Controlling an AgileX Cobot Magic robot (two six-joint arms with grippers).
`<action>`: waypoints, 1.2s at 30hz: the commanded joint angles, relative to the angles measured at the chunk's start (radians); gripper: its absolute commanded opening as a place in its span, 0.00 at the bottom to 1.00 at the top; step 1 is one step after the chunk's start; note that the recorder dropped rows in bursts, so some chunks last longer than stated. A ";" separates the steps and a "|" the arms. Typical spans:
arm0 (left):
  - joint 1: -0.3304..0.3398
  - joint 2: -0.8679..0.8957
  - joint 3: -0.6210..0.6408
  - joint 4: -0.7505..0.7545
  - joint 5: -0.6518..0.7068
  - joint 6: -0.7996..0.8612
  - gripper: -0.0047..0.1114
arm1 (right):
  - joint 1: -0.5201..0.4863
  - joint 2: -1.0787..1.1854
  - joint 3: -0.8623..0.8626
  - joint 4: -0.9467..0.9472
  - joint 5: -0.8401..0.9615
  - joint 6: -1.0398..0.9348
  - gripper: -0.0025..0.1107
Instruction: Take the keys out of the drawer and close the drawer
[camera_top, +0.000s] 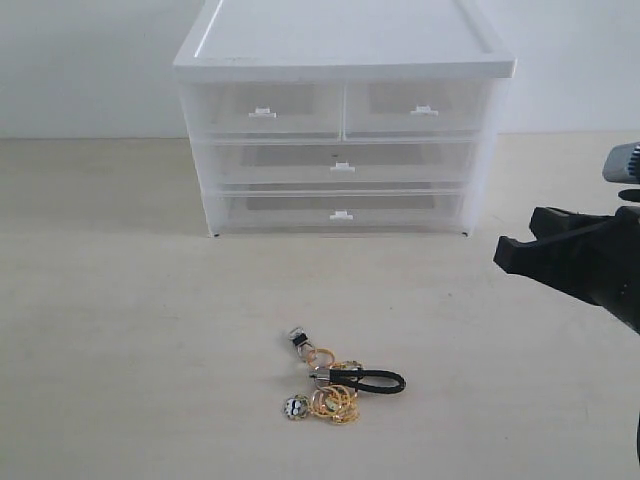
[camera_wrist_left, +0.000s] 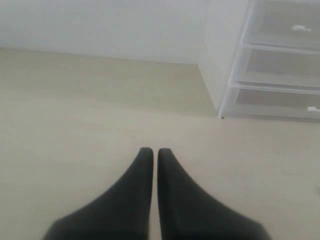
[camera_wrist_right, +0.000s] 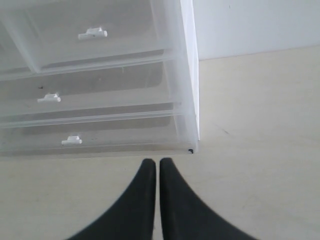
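Pale worktop (camera_top: 120, 330) before a white wall (camera_top: 80, 60): the keys (camera_top: 335, 385) lie on it, well in front of the drawer unit (camera_top: 340, 40), whose drawer (camera_top: 400, 158) sits flush, apparently closed. The left end effector (camera_wrist_left: 155, 152) and right end effector (camera_wrist_right: 158, 162) are clenched, empty. Both steps appear done; the next move calls only for retreat.

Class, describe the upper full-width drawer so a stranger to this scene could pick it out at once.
Start at the white plastic chest at the back of the table. Below its two half-width drawers sit two full-width ones. The drawer meant is the upper of those, directly above the bottom drawer.
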 joint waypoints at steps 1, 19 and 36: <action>0.004 -0.003 0.003 -0.009 -0.003 -0.017 0.08 | -0.004 -0.008 0.007 0.002 -0.011 0.004 0.02; 0.004 -0.003 0.003 -0.009 -0.003 -0.017 0.08 | -0.004 -0.008 0.007 0.002 -0.011 0.004 0.02; 0.004 -0.003 0.003 -0.009 -0.005 -0.017 0.08 | -0.006 -0.266 0.007 0.084 0.299 -0.189 0.02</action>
